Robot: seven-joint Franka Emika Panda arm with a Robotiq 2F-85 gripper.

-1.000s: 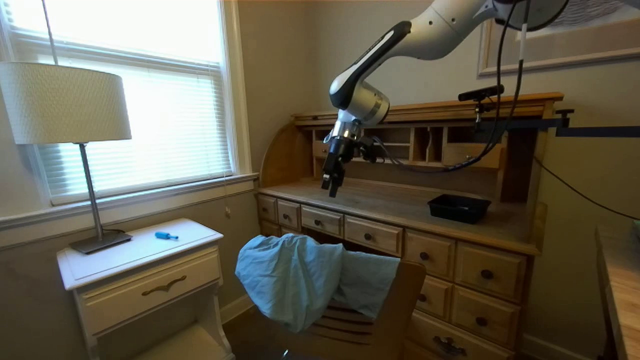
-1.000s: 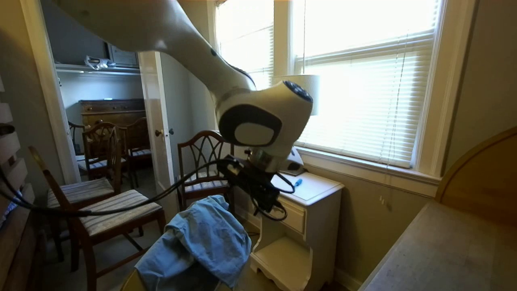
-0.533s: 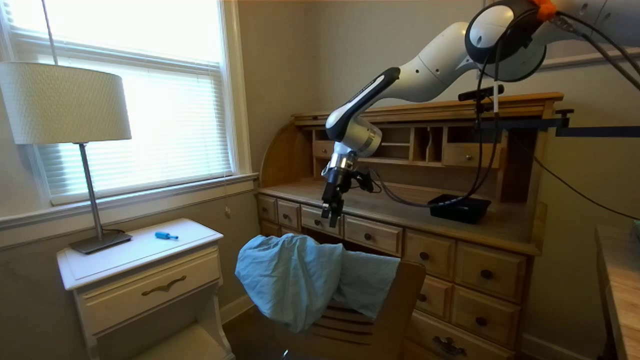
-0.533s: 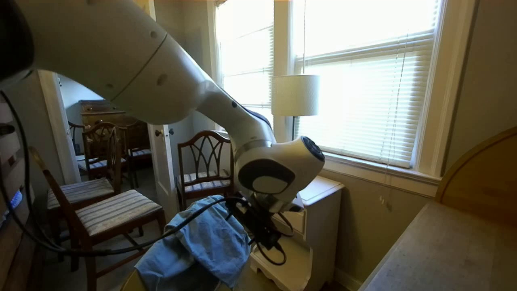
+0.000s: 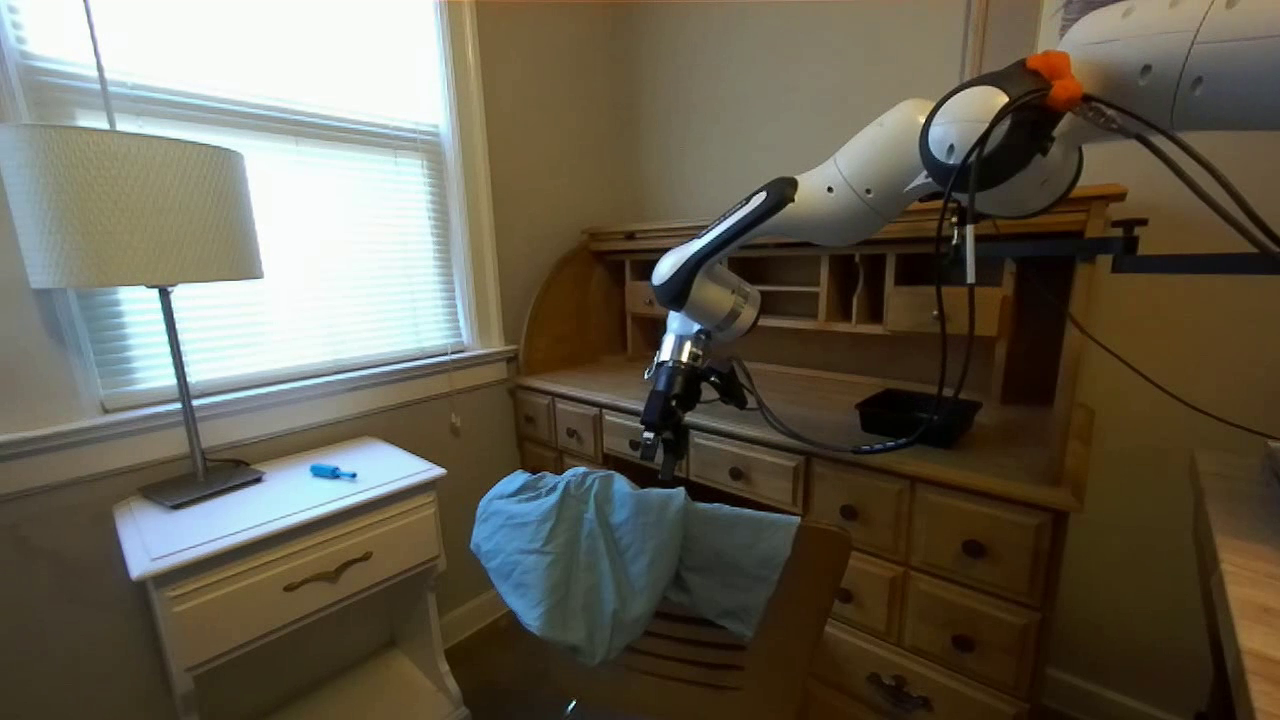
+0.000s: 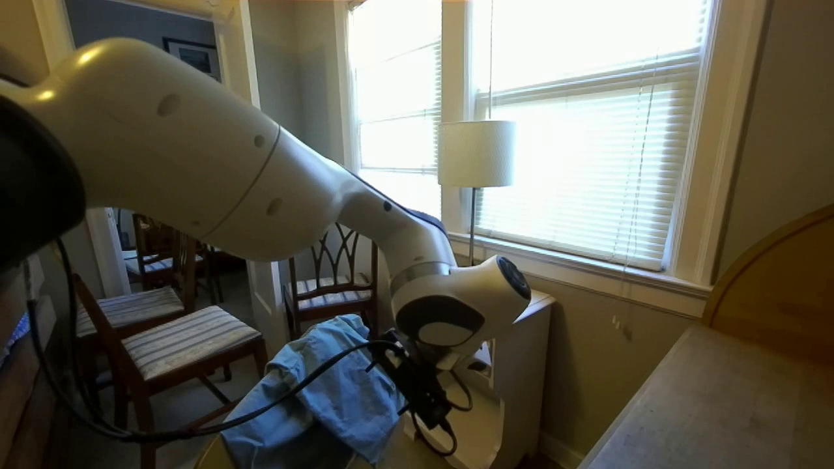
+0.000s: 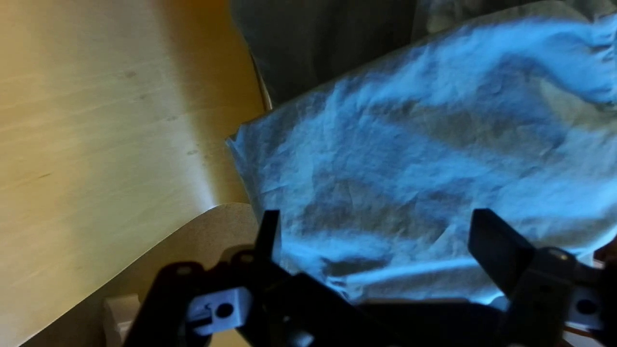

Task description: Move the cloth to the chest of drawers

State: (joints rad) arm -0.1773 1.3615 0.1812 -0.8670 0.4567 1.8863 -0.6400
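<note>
The light blue cloth [image 5: 590, 560] hangs limp and wrinkled over the chair back; it also shows in an exterior view [image 6: 332, 391] and fills much of the wrist view [image 7: 409, 168]. My gripper [image 5: 660, 462] is above the cloth's top edge. In the wrist view its fingers [image 7: 376, 214] are wide apart over the cloth and hold nothing; whether they touch it I cannot tell. In an exterior view the black gripper body [image 6: 420, 391] hides part of the cloth's right side. The light-brown wooden chest of drawers [image 5: 985, 540] stands behind the chair; its top shows in an exterior view [image 6: 717, 404].
A wooden chair back [image 5: 825, 570] bears the cloth. A black tray [image 5: 915, 418] sits on the desk top. A white nightstand [image 5: 300, 530] with a lamp [image 5: 130, 205] and a blue tool [image 5: 332, 471] stands at the left. Striped-seat chairs [image 6: 189, 342] stand behind.
The arm has come down over the last second. My gripper has dropped from in front of the desk top to just above the cloth, slowing lately. The cloth has not moved.
</note>
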